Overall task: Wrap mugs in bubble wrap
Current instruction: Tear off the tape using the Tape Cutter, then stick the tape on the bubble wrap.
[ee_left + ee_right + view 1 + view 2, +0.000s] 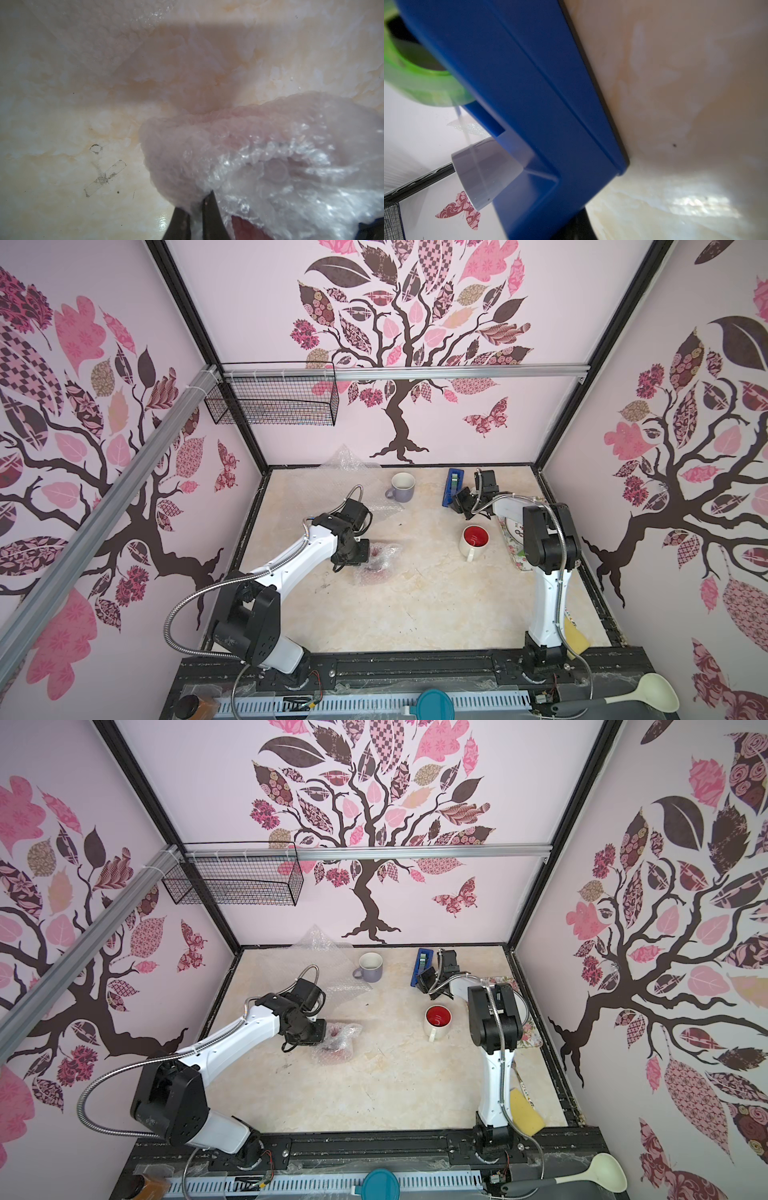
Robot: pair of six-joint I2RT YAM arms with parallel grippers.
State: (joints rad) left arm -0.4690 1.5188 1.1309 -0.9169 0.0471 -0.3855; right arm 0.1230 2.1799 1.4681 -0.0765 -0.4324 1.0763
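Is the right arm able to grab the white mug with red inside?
Probably yes: the white mug stands uncovered close to the right gripper, nothing between them, though its jaws are shut.

- Your marble-look tabletop (pixel 415 605) carries everything here.
- Far side: a loose clear sheet (pixel 347 472), an upright lavender mug (pixel 402 487) beside it, and a blue tape dispenser (pixel 453 486).
- Middle: a red mug (pixel 375 569) bundled in bubble wrap (pixel 390 551), and a white mug (pixel 473 543), upright, red inside.
- Right edge: a floral tray (pixel 513 549) and a yellow sponge (pixel 527 1112).

Top views bright & even, edges bent; wrist views blurry up close w/ glare on bubble wrap (pixel 234 164)
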